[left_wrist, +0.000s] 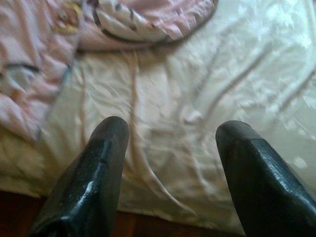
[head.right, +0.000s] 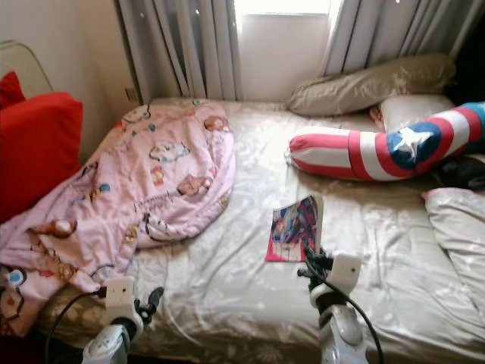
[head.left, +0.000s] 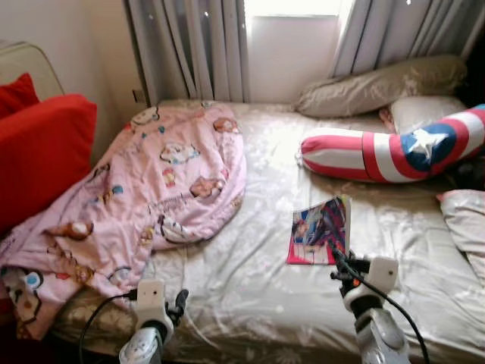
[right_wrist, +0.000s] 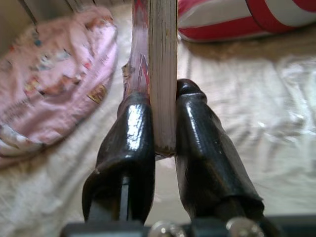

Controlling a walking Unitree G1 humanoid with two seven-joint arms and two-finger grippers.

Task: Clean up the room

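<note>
A colourful comic-style book (head.left: 321, 226) is held up above the beige bedsheet (head.left: 250, 292). My right gripper (head.left: 338, 262) is shut on its near edge. In the right wrist view the two black fingers (right_wrist: 133, 133) pinch the page block (right_wrist: 163, 59), which stands on edge between them. My left gripper (head.left: 179, 299) hovers open at the front edge of the bed, just right of a rumpled pink cartoon blanket (head.left: 151, 182). Its fingers (left_wrist: 101, 163) are spread over bare sheet with nothing between them.
A long star-and-stripes bolster (head.left: 394, 152) lies at the back right, with beige pillows (head.left: 379, 85) behind it and a pale pillow (head.left: 466, 220) at the right edge. A red cushion (head.left: 38, 152) stands left of the bed. Grey curtains (head.left: 189, 45) frame the window.
</note>
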